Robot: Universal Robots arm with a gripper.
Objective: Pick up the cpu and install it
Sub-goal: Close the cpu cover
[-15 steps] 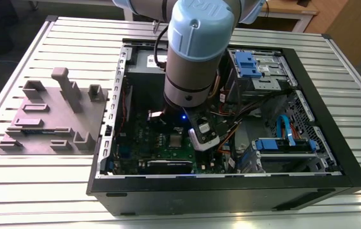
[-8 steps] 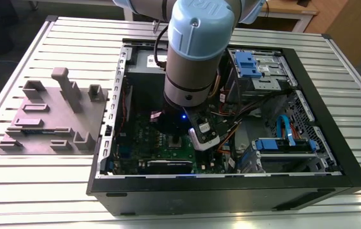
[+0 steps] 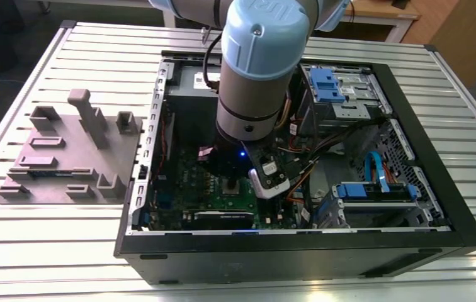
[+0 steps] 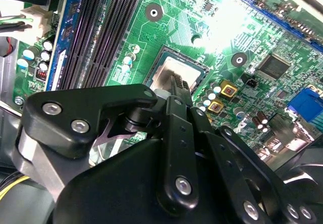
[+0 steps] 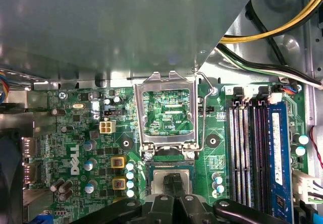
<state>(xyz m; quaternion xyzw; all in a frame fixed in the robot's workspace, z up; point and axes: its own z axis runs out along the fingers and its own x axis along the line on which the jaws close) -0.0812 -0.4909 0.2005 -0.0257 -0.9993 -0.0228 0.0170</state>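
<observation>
Now we have the gripper, fingers pressed together and pinching nothing, over the middle of the socket, where the cpu lies. Pushing down while it sits skewed in the socket could, we judge, bend pins.

Silver-grey cpu — green motherboard

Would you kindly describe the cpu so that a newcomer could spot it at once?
Inside the open computer case, find the green motherboard. The cpu lies beside the flipped-open metal frame, right under the gripper: a flat, shiny silver square, unlike the long dark slots nearby.
</observation>
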